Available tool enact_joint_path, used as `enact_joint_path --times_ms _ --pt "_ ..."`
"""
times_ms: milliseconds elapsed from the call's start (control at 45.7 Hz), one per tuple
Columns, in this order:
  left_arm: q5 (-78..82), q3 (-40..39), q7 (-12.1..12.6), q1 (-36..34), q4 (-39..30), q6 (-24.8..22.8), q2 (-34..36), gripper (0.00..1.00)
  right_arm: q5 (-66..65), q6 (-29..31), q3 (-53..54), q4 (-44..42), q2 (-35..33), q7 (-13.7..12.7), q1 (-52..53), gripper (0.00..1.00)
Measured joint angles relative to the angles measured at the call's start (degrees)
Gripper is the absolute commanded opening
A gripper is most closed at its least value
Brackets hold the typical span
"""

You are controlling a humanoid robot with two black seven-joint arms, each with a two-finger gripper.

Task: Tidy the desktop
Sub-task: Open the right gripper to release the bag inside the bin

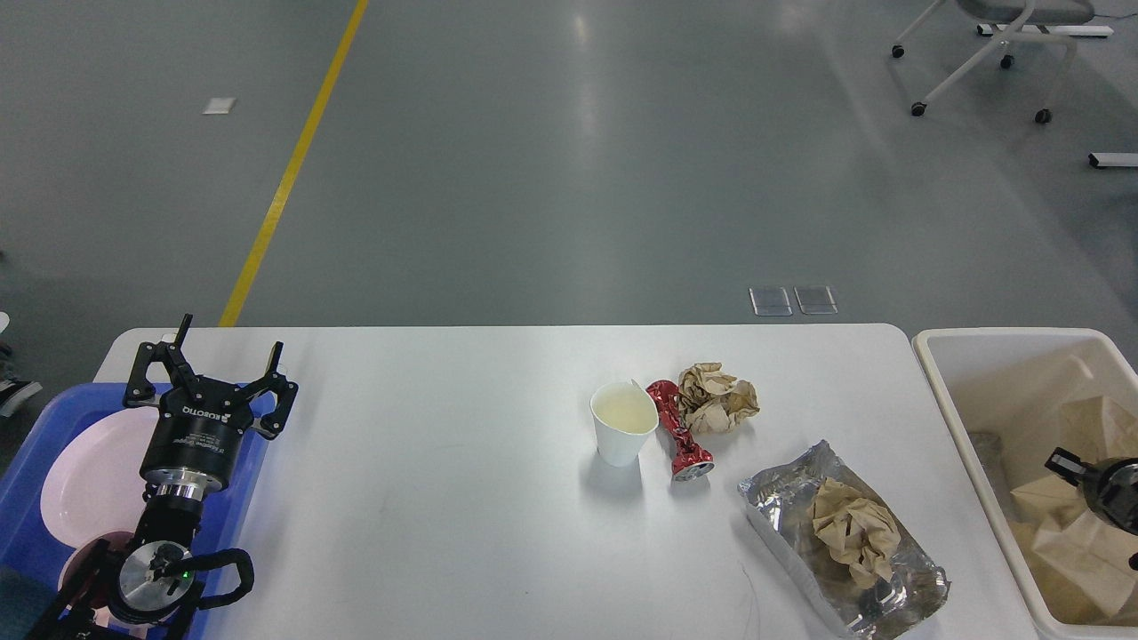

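Note:
The white desktop [444,471] carries a white paper cup [624,425], a crushed red can [679,429] and a crumpled brown paper ball [717,398] close together right of centre. A silver foil bag [898,582] lies at the front right with crumpled brown paper [853,526] on it. My left gripper [216,366] is open and empty over the blue tray's far right corner. My right gripper [1069,465] is low inside the cream bin, against a brown paper bag [1071,547]. Only its tip shows at the view's edge.
A blue tray [31,431] with a pink plate [84,471] sits at the table's left end under my left arm. The cream plastic bin [965,436] stands off the table's right end. An office chair [987,44] is far back right on the floor.

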Motion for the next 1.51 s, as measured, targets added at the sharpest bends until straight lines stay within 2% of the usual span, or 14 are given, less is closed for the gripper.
enact_joint_path --times_ms 175,503,525,590,612,700,765,809,1115,1225,1378,1509 --pt "0.0 0.0 0.0 0.0 0.0 0.0 0.0 0.96 0.2 -6.3 0.9 -5.5 3.9 -2.9 -6.0 0.0" --pt "0.0 0.0 0.0 0.0 0.0 0.0 0.0 0.96 0.3 -10.1 1.0 -6.5 7.2 -3.2 -8.8 0.0" --pt "0.0 0.0 0.0 0.0 0.0 0.0 0.0 0.96 0.3 -10.2 1.0 -6.5 7.4 -3.2 -9.0 0.07" --pt "0.0 0.0 0.0 0.0 0.0 0.0 0.0 0.96 0.3 -10.5 0.9 -6.5 8.2 -3.2 -9.4 0.39" --pt "0.0 0.0 0.0 0.0 0.0 0.0 0.0 0.96 0.3 -10.6 0.9 -6.5 8.4 -3.2 -9.5 0.46" --pt "0.0 0.0 0.0 0.0 0.0 0.0 0.0 0.96 0.3 -11.9 0.9 -6.5 8.7 -3.1 -9.6 0.66" --pt "0.0 0.0 0.0 0.0 0.0 0.0 0.0 0.96 0.3 -13.4 0.9 -6.5 8.7 -3.1 -9.6 0.88" --pt "0.0 0.0 0.0 0.0 0.0 0.0 0.0 0.96 0.3 -14.1 0.9 -6.5 8.7 -3.1 -9.6 0.96" --pt "0.0 0.0 0.0 0.0 0.0 0.0 0.0 0.96 0.4 -14.8 1.1 -5.5 8.1 -3.0 -8.1 1.0" --pt "0.0 0.0 0.0 0.0 0.0 0.0 0.0 0.96 -0.2 -13.7 1.2 -3.0 6.8 -2.8 -4.1 1.0" --pt "0.0 0.0 0.0 0.0 0.0 0.0 0.0 0.96 -2.9 -8.6 0.0 9.1 0.4 -2.8 6.0 1.0" --pt "0.0 0.0 0.0 0.0 0.0 0.0 0.0 0.96 -11.0 -1.7 -2.2 20.4 -3.9 -3.1 17.1 1.0"
